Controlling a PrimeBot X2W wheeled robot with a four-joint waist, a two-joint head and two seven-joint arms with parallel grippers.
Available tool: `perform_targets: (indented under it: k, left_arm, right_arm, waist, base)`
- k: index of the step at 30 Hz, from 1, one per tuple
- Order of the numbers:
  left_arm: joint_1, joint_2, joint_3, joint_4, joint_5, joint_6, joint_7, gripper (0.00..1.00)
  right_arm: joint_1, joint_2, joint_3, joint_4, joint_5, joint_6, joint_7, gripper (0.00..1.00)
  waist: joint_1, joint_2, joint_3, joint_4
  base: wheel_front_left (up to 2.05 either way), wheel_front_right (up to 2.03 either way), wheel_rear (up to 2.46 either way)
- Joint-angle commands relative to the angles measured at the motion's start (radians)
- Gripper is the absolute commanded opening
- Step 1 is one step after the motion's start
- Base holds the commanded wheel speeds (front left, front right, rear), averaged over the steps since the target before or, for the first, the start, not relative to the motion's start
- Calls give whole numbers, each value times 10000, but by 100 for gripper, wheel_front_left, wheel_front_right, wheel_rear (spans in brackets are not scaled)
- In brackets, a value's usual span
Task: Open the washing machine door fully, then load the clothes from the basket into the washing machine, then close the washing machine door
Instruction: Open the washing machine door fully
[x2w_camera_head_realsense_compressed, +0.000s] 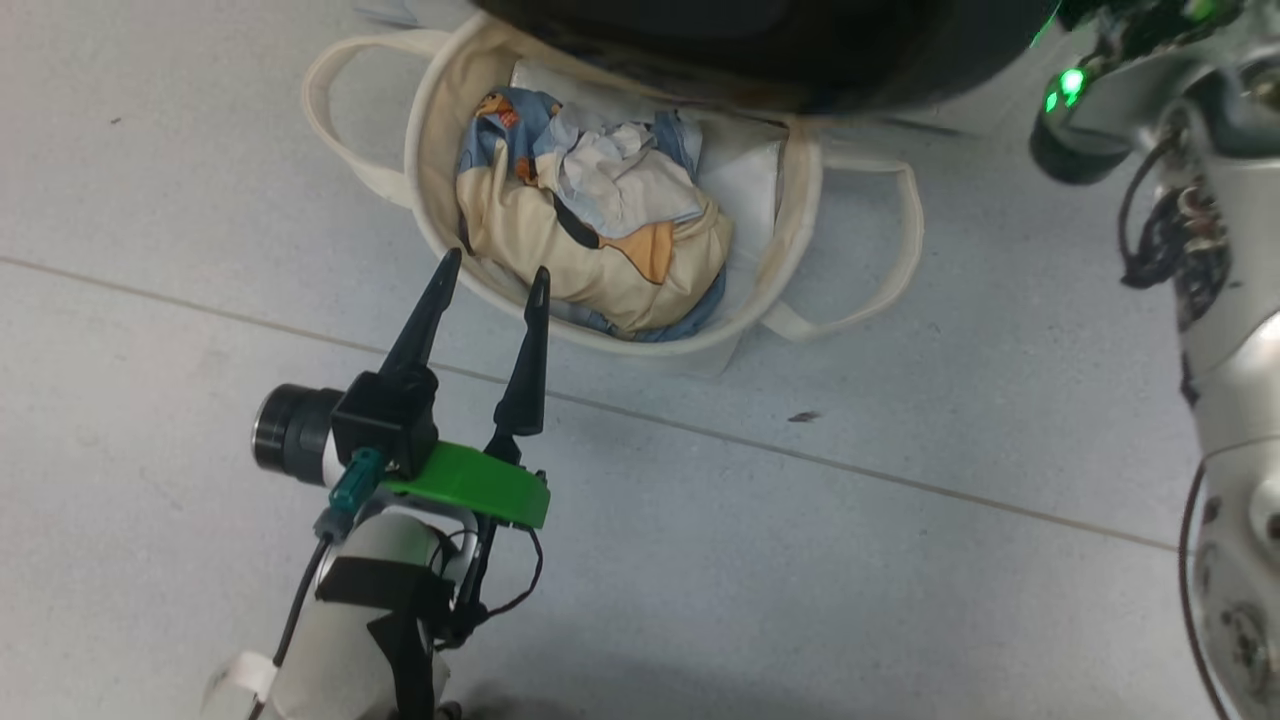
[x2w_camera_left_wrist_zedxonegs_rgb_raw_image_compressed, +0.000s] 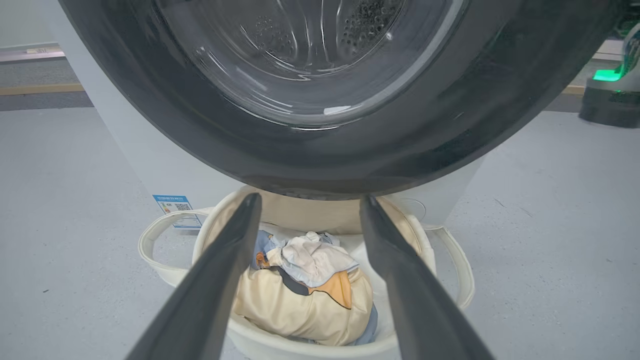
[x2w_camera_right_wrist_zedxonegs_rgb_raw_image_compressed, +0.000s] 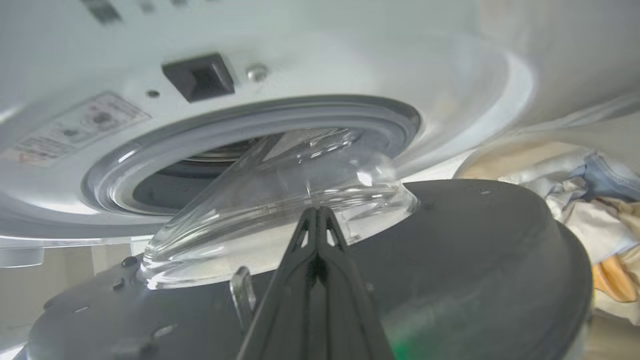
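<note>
1 basket (x2w_camera_head_realsense_compressed: 424, 200) w/ clothes (x2w_camera_head_realsense_compressed: 600, 245) inside

- A test room or lab is what this gets read as, more than a home laundry, though that can't be nailed down for sure.
- The washing machine (x2w_camera_left_wrist_zedxonegs_rgb_raw_image_compressed: 145, 160) is parked on its own, out on open floor (x2w_camera_left_wrist_zedxonegs_rgb_raw_image_compressed: 550, 210).
- A blue label sticker (x2w_camera_left_wrist_zedxonegs_rgb_raw_image_compressed: 174, 210) is stuck on its white side, showroom-style.
- The floor is done in big pale grey tiles with thin joints.
- A plain pale wall (x2w_camera_left_wrist_zedxonegs_rgb_raw_image_compressed: 20, 25) with a tan strip (x2w_camera_left_wrist_zedxonegs_rgb_raw_image_compressed: 40, 90) at its foot is seen behind.
- The laundry bit is covered by a cream basket (x2w_camera_head_realsense_compressed: 418, 170) of clothes (x2w_camera_head_realsense_compressed: 590, 240) set on the tiles.
</note>
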Motion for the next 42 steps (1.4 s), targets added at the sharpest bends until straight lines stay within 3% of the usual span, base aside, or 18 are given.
perform_targets:
  k: [1,17,23,29,34,42]
  left_arm:
    - [112,195,268,-266,-19,53,-59,100]
    - [1061,195,350,280,111,58,-59,100]
    - [1472,195,394,474,139,38,-59,100]
    - [1868,204,534,575,315,80,-59,100]
    - [2108,219,700,439,381,69,-59,100]
    - [2419,332,940,386,504,80,-59,100]
  right_arm:
    - [210,546,287,-288,78,6,215,0]
    - [3450,1190,1197,-892,753,6,799,0]
    - [4820,1236,2416,-1749,1574,6,406,0]
    - [5628,1239,4036,-2105,2550,6,-620,0]
    - [5849,1240,4625,-2209,3225,6,-1303,0]
    - [6063,981,4312,-2292,1689,6,-3454,0]
  waist:
    - [-1,0,-187,-5]
    - [-1,0,-2380,45]
    - [-1,0,-3119,114]
    - [-1,0,-3711,209]
    - [-1,0,-3948,309]
    - [-1,0,-4548,38]
  base:
    - [0,0,0]
    - [0,0,0]
    - [0,0,0]
    - [0,0,0]
    - [0,0,0]
    - [0,0,0]
